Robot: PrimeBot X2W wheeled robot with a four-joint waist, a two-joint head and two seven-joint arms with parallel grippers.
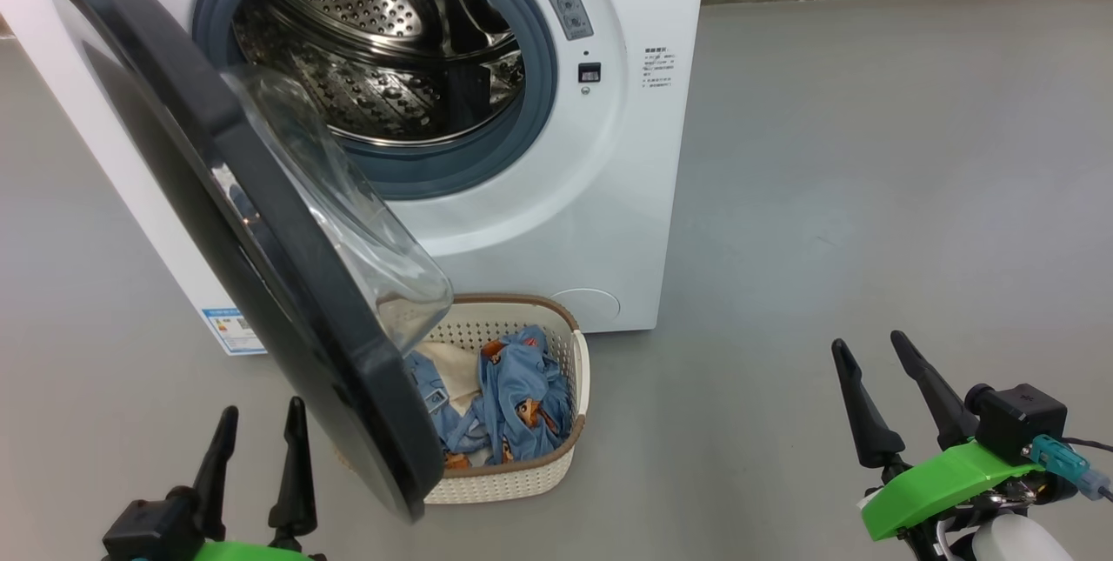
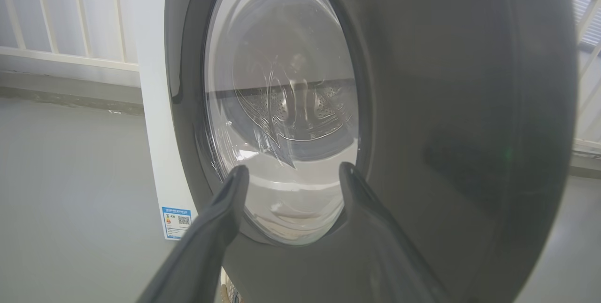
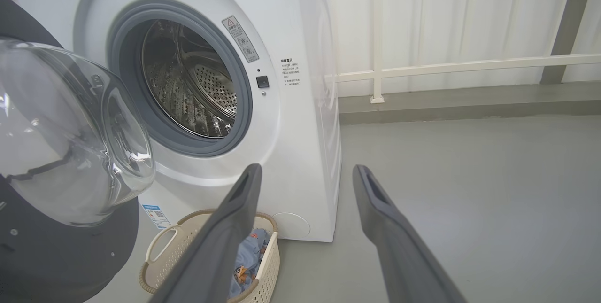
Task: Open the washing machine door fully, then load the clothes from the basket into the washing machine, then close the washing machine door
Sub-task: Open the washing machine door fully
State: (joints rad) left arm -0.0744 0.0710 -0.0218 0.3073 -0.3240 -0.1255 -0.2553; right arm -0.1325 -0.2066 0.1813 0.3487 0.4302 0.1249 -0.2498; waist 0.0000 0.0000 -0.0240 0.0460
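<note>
The door (image 1: 304,300) of the washing machine (image 1: 556,222) stands swung out toward the robot. Its glass bowl faces right, over the basket (image 1: 513,478) of clothes (image 1: 517,387) at the machine's foot. The left gripper (image 1: 263,407) points at the door's outer side and the right gripper (image 1: 867,339) sits well apart, both with fingers up and spread wide, holding nothing.

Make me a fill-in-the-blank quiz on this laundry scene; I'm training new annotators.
1. The washing machine door stands ____.
2. The clothes in the basket are mostly light ____.
3. The left gripper and right gripper hold ____.
Missing words: open; blue; nothing.
</note>
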